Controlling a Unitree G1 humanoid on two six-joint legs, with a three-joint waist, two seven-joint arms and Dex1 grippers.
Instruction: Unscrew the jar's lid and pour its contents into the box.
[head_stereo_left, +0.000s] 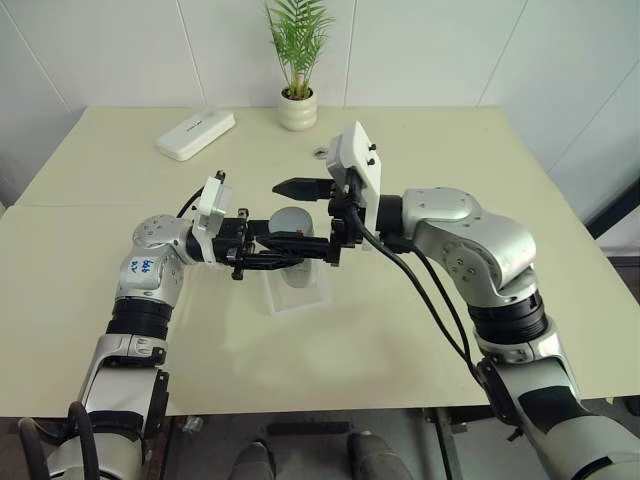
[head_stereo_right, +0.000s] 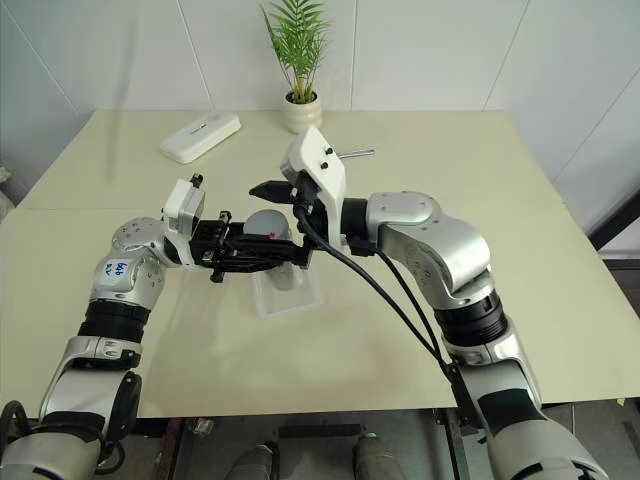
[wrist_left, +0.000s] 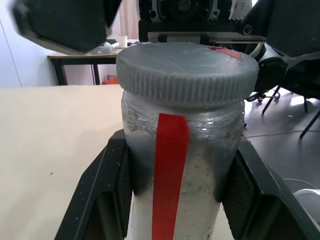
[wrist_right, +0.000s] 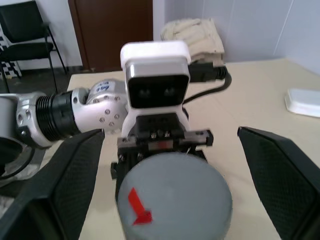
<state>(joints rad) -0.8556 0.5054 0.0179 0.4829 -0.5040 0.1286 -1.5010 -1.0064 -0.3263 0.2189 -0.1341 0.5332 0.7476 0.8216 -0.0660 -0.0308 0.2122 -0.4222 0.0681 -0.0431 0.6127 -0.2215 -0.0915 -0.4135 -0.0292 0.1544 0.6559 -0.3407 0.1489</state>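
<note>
Gripping: the jar (wrist_left: 182, 180) is clamped in the left gripper (head_stereo_left: 300, 248), raised over the box (head_stereo_left: 297, 290) mid-table.
Lid: the lid (wrist_right: 172, 192) is framed by the wide-open, empty right gripper (wrist_right: 172, 165).
Next: closing squarely on the lid's rim, then twisting, is probably called for.

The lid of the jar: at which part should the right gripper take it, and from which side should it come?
Best on the ribbed rim of the lid, one finger on each side. The right gripper is open and already straddles it, so it could probably come in level from the side opposite the left gripper, which is shut on the jar below the lid.
</note>
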